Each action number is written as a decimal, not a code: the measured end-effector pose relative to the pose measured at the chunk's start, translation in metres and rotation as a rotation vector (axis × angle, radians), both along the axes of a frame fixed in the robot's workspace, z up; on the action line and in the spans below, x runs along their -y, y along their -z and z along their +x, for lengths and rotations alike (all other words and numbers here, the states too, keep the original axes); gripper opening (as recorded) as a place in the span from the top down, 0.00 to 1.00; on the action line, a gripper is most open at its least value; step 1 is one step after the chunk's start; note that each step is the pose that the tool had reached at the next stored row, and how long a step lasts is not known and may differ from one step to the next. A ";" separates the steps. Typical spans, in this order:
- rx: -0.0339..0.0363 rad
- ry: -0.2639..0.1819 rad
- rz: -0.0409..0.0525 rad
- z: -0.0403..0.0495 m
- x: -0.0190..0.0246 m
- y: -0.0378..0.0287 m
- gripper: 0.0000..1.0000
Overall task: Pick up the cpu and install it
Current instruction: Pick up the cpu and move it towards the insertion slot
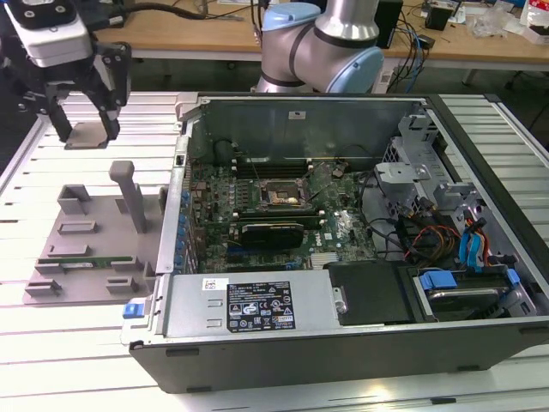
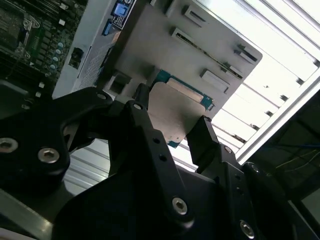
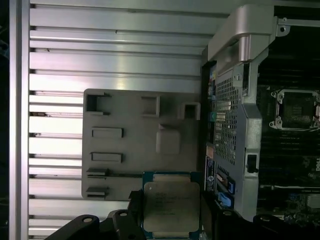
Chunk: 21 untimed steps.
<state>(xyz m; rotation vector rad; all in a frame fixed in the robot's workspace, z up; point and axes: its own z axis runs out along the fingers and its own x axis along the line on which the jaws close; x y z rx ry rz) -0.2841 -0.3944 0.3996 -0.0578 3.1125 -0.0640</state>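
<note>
Second wrist view: pincer fingers cover the cpu at its gripped edges; grey tray behind the cpu partly hidden. Exterior view: arm cut off by frame edge.

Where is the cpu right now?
The cpu is held between the fingers of the gripper, at the exterior view's far left, just beyond the grey fixture plate and outside the open computer case.

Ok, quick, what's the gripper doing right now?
Gripper: closed, holding the cpu between its jaws.
</note>
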 end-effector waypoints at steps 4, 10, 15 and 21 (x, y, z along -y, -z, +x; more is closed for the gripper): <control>-0.0001 0.000 0.0000 0.0218 0.0000 0.0001 0.45; -0.0001 0.000 0.0000 0.0504 0.0000 0.0004 0.45; -0.0003 0.000 -0.0001 0.0664 0.0000 0.0009 0.45; -0.0007 0.000 0.0000 0.0872 -0.0006 0.0029 0.45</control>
